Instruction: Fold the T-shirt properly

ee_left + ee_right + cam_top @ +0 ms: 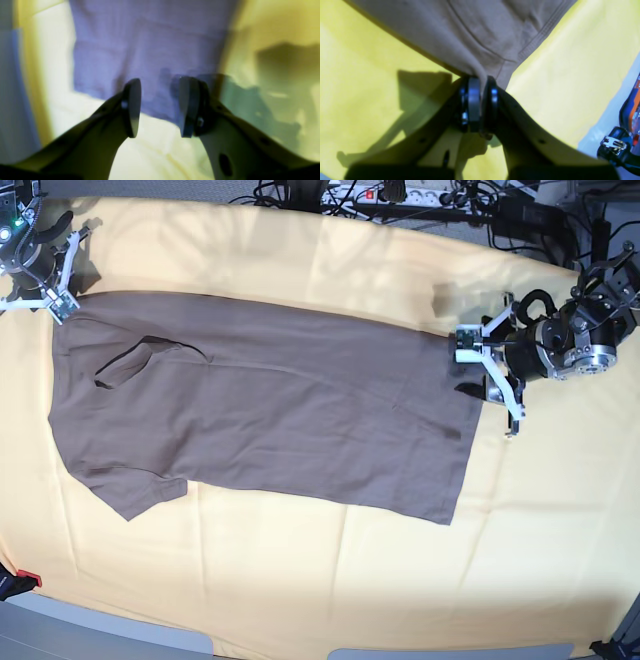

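Across pale yellow cloth (300, 580): creased taupe cotton T-shirt (270, 410) spread flat. Right gripper (482, 100) pinches shoulder corner, apparently anchoring it for fold. Left gripper (160, 107) gapes empty at hem edge, probably poised to grab.

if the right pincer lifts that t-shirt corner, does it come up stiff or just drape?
Likely drapes: the T-shirt lies flat with soft creases, and the fabric bunches where the right pincer pinches it. Probably light, being thin cotton. It may drag rather than slide cleanly, since it rests cloth-on-cloth on the yellow sheet. The left pincer is open at the hem.
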